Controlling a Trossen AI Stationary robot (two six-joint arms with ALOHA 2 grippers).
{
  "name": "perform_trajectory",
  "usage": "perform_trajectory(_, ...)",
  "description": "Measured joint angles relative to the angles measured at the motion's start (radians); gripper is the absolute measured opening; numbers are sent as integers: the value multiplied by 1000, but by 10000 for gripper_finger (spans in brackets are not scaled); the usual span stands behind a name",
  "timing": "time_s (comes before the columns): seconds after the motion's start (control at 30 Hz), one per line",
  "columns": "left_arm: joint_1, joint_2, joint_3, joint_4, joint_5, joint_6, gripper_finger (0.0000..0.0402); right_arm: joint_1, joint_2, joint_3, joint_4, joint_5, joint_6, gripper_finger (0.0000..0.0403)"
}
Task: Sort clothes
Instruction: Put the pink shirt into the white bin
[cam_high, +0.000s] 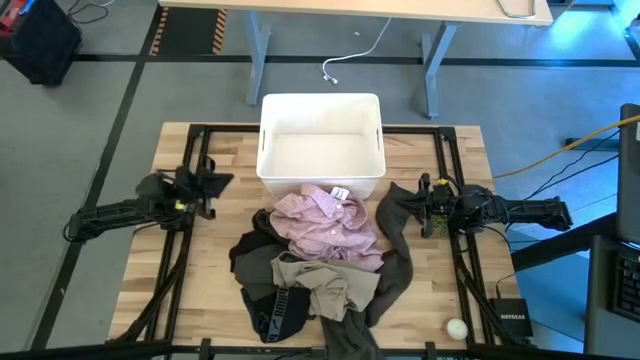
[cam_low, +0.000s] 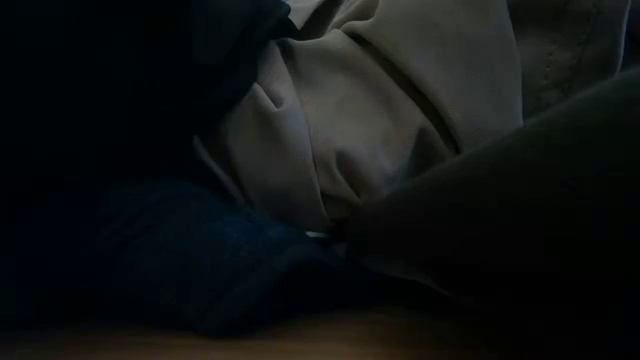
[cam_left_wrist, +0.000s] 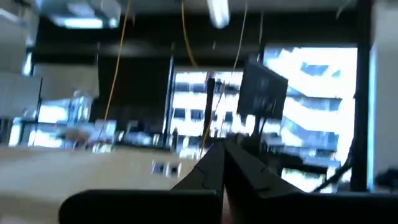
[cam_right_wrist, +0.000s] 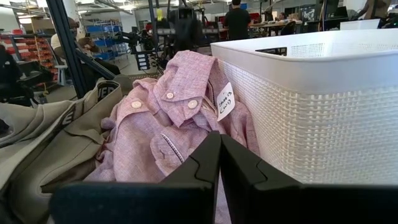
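The clothes lie in a heap at the table's middle, in front of the white bin (cam_high: 320, 150). A pink striped shirt (cam_high: 325, 228) lies on top, against the bin's near wall; it also shows in the right wrist view (cam_right_wrist: 168, 130). Khaki pieces (cam_high: 322, 282), black pieces (cam_high: 255, 252) and dark shorts (cam_high: 275, 315) lie nearer. An olive-brown garment (cam_high: 398, 225) stretches down the heap's right side. My right gripper (cam_high: 426, 202) is shut, level, at that garment's right edge, pointing at the pink shirt. My left gripper (cam_high: 208, 183) is shut and empty, left of the heap. My right gripper's shut fingers (cam_right_wrist: 205, 163) hold nothing between them. It stands over the olive-brown garment's right edge (cam_high: 412, 205); whether it touches the cloth I cannot tell.
The black frame rails (cam_high: 190, 200) run along both sides of the wooden table. A small white ball (cam_high: 457, 327) and a black box (cam_high: 512, 320) sit at the near right corner. In the low view, khaki cloth (cam_low: 380, 110) and dark cloth (cam_low: 200, 260) fill the picture.
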Motion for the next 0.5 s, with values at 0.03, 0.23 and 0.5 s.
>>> perform_trajectory(0.03, 0, 0, 0, 43, 0, -3, 0, 0, 0, 0, 0, 0, 0, 26)
perform_trajectory(0.23, -1, 38, 89, 99, 100, 90, 0, 0, 0, 0, 29, 43, 10, 26)
perform_trajectory(0.5, -40, 426, 395, 0, 163, 196, 0, 0, 0, 0, 207, 74, 329, 26)
